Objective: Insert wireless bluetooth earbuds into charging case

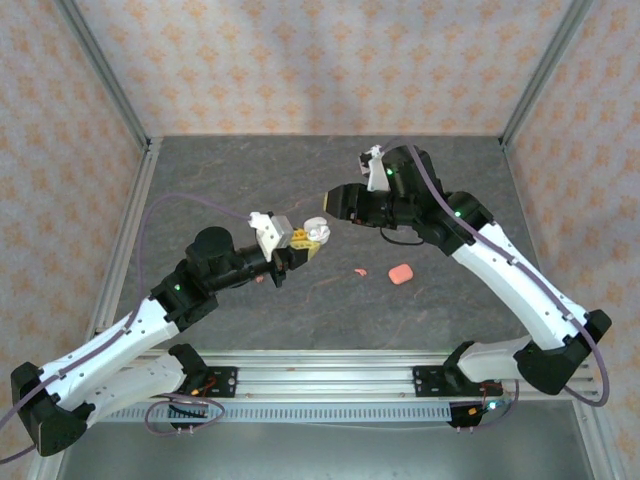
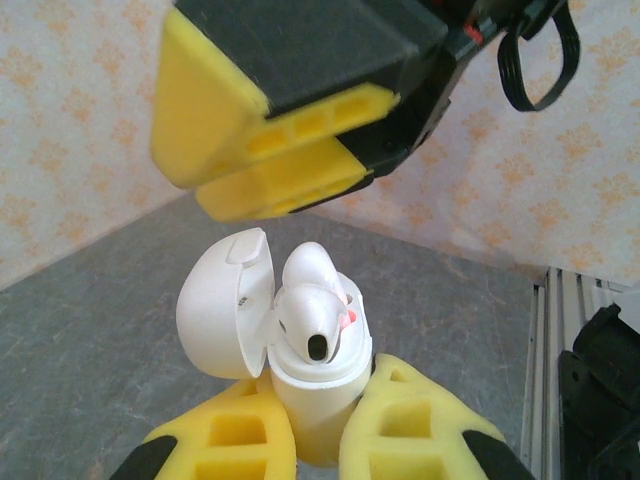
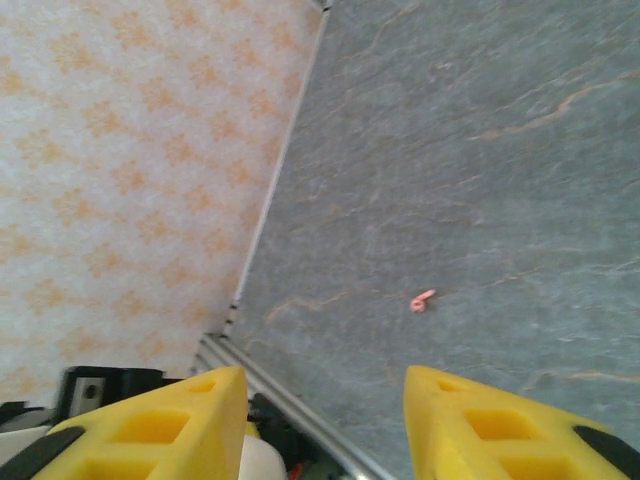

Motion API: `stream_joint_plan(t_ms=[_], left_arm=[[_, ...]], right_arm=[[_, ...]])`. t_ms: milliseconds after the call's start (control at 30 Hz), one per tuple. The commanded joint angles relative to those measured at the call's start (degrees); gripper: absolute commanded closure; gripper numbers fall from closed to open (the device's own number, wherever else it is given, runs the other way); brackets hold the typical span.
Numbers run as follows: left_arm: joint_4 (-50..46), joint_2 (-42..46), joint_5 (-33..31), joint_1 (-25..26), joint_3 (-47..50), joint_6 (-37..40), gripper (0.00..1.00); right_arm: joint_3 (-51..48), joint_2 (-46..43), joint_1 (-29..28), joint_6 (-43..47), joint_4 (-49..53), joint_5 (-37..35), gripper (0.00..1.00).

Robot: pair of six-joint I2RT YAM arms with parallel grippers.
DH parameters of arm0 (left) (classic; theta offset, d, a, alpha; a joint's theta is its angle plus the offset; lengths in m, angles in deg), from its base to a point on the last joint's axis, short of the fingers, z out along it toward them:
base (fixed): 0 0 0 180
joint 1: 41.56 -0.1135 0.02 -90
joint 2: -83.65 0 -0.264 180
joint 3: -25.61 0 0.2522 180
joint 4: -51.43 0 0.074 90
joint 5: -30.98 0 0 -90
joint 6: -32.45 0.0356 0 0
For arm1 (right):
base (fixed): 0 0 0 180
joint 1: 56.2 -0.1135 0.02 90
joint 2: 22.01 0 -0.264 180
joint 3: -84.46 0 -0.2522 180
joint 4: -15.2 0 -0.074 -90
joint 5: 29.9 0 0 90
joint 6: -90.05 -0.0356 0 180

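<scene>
- The white charging case point(image 2: 310, 400) shows a plain shell in the left wrist view. Any marking on it is too small to tell.
- The left gripper point(image 1: 308, 243) is clamped on the lower body of the case and holds it up off the table point(image 1: 450, 180). Its yellow fingers point(image 2: 235, 435) hide the bottom of the case.
- The lid point(image 2: 222, 305) of the case is swung open to one side.
- Two white earbuds point(image 2: 312, 320) sit in the open mouth of the case, bulbs up. Their stems are hidden inside it.
- A spot of pink-red shows beside them, within the case. What it is cannot be made out.
- The right gripper point(image 3: 325, 385) hangs just beside the case with its fingers apart and nothing between them. The frame edge cuts off their lower parts in the right wrist view.
- A salmon-pink earbud point(image 1: 360, 271) lies on the table to the right of the case and nearer the arm bases.
- A pink case point(image 1: 401, 272) rests farther right of the white case, near that earbud. Whether it is open or closed is hard to tell.
- A pink speck point(image 1: 262, 279) lies on the table left of the white case, beside the left arm and partly hidden by it.
</scene>
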Motion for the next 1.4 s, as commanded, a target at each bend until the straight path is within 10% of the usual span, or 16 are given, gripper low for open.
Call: stream_joint_plan(t_ms=[0,1133,1367], left_arm=[[-1.24,0.32,1.67,0.36,-2.04,1.02,0.99],[-1.39,-2.27,-1.18,0.41,-2.66,-2.24,0.99],[-1.29,-2.14,-1.45,0.36,-2.65,-3.18,0.99]], right_arm=[[-0.99,0.69,0.46,-2.58,-4.58,6.12,0.55],[-6.29,-4.28,0.71,-3.71,-9.26,25.03,0.65],[-5.62,-6.47,1.33,1.69,-2.98,14.53,0.65]])
